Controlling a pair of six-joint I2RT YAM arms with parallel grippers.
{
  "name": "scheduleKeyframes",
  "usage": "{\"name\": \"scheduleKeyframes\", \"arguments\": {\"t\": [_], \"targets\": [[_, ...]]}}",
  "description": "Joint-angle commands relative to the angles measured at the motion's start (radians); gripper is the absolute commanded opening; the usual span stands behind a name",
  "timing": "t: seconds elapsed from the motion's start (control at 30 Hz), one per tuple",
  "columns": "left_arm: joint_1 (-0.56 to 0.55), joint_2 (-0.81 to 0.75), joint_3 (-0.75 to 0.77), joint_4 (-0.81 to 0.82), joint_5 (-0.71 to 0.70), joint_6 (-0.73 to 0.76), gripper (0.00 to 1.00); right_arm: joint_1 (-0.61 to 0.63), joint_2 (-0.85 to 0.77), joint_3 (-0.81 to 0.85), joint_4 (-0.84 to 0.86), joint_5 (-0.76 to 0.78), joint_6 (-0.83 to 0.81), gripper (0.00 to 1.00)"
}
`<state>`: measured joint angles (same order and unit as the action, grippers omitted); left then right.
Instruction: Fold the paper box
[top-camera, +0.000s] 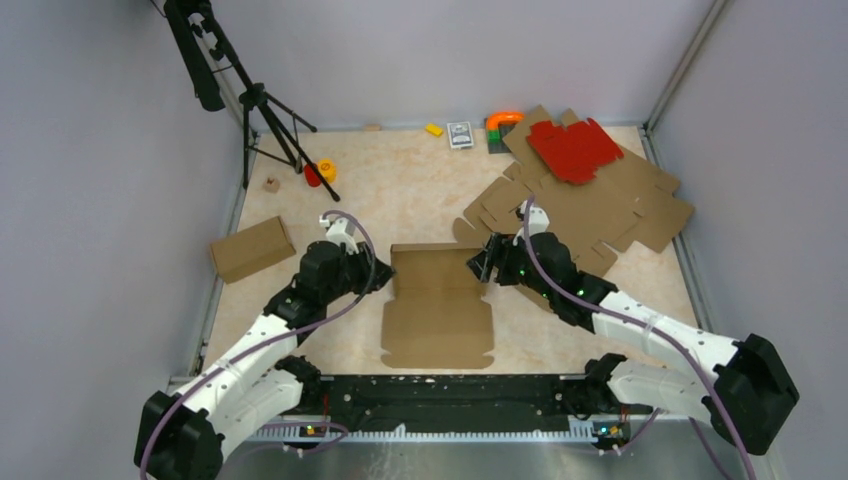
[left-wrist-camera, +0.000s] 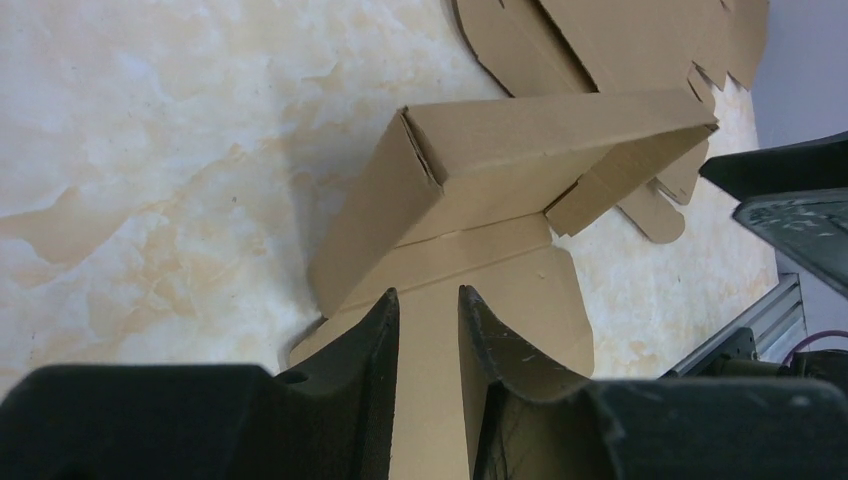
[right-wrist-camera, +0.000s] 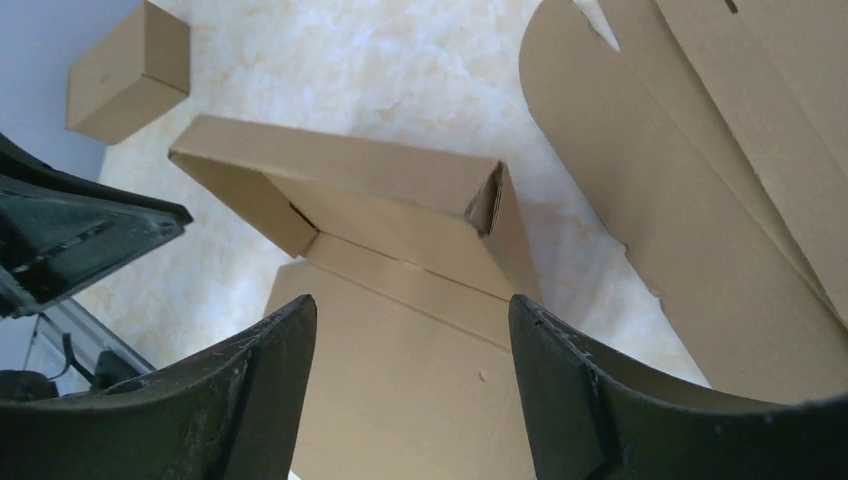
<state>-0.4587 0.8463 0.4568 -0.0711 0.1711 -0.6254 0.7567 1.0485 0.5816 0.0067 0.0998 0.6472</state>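
The paper box (top-camera: 438, 318) lies brown and mostly flat in the middle of the table, its far section folded up into a raised wall with end flaps (left-wrist-camera: 540, 140) (right-wrist-camera: 350, 165). My left gripper (top-camera: 381, 276) is at the left end of that wall. In the left wrist view its jaws (left-wrist-camera: 428, 292) stand a narrow gap apart over the flat panel, with nothing between them. My right gripper (top-camera: 484, 262) is at the wall's right end, and in the right wrist view (right-wrist-camera: 412, 298) it is wide open above the panel, holding nothing.
A stack of flat brown die-cut sheets (top-camera: 600, 210) lies at the back right, with a red sheet (top-camera: 573, 150) on top. A folded brown box (top-camera: 252, 248) sits at the left. A tripod (top-camera: 265, 110) stands at the back left, and small items (top-camera: 459, 134) lie along the back edge.
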Motion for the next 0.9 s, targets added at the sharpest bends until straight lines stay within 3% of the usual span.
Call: {"name": "scheduleKeyframes", "arguments": {"t": [0.0, 0.2, 0.53, 0.7, 0.87], "targets": [[0.0, -0.011, -0.004, -0.011, 0.024, 0.005, 0.29, -0.007, -0.046, 0.038, -0.003, 0.028, -0.011, 0.7], [0.001, -0.032, -0.004, -0.021, 0.017, 0.009, 0.34, -0.041, -0.015, 0.081, -0.059, 0.134, 0.05, 0.77], [0.004, -0.078, 0.074, -0.064, -0.062, 0.006, 0.71, -0.078, 0.032, 0.15, -0.071, 0.165, 0.111, 0.81], [0.019, 0.01, 0.114, -0.014, -0.064, -0.003, 0.74, -0.079, 0.104, 0.206, -0.133, 0.219, 0.17, 0.77], [0.046, 0.108, 0.142, 0.055, -0.044, -0.016, 0.76, -0.079, 0.155, 0.218, -0.117, 0.18, 0.205, 0.73]]}}
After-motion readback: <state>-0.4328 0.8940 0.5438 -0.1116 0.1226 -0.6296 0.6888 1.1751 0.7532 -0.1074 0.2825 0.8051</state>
